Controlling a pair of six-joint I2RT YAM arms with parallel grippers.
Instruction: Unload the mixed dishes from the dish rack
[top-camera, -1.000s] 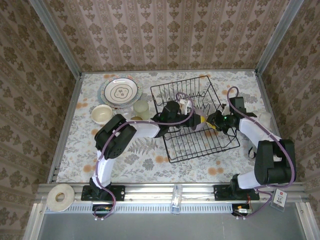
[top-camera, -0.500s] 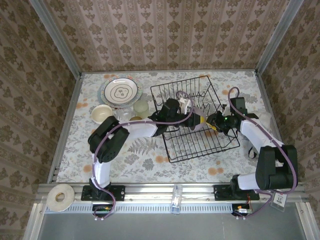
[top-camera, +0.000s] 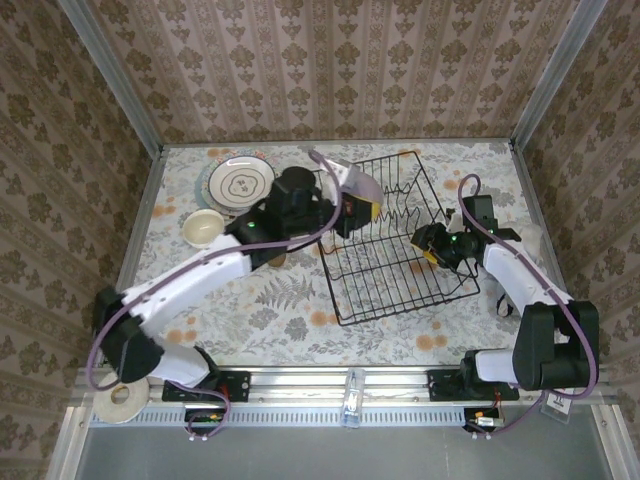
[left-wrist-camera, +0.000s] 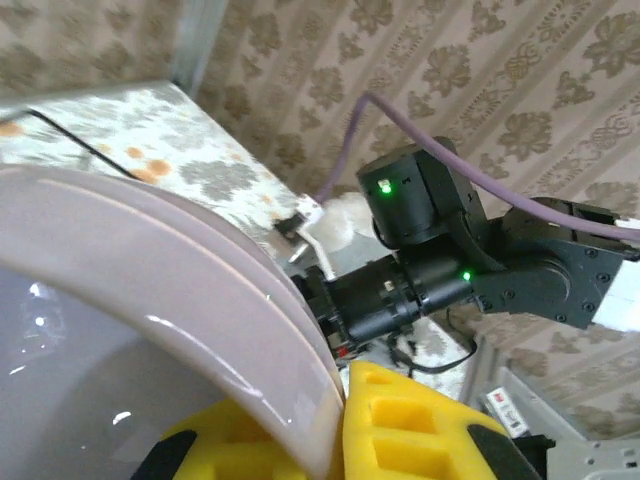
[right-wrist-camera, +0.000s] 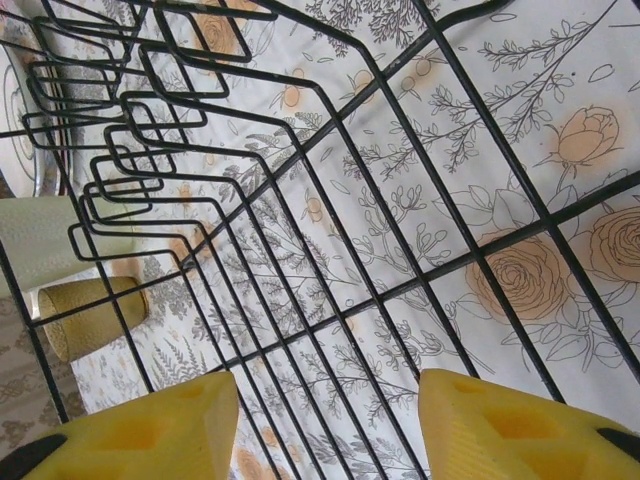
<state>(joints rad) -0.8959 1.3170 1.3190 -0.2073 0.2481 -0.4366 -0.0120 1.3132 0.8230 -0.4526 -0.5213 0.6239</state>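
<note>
Left arm risen out of rack (top-camera: 400, 290), lilac bowl (top-camera: 347, 178) lifted with it. Right gripper (right-wrist-camera: 325, 430) has let go: fingers apart, empty, low among wires. Left gripper (top-camera: 358, 207) pinches bowl rim. Bowl hangs over rack's far-left corner, clear of tines; likely only set-down on table remains. Bowl round, no long axis; tipped steeply, rim line far-left to near-right.

The lilac bowl (left-wrist-camera: 150, 330) is smooth and glossy, with bright highlights on its inner wall; whether it is ceramic or plastic cannot be told. The dish rack (right-wrist-camera: 440, 277) is thin metal wire under a smooth black coating with a slight sheen. The desk (top-camera: 250, 300) wears a matt sheet printed with flowers. The fingers (right-wrist-camera: 500, 425) of the right tool (right-wrist-camera: 325, 400) are matt yellow moulded plastic with sunken pockets. The amber-brown cup (right-wrist-camera: 90, 315) has a finely textured wall, and the patterned plate (top-camera: 240, 182) looks glazed.
</note>
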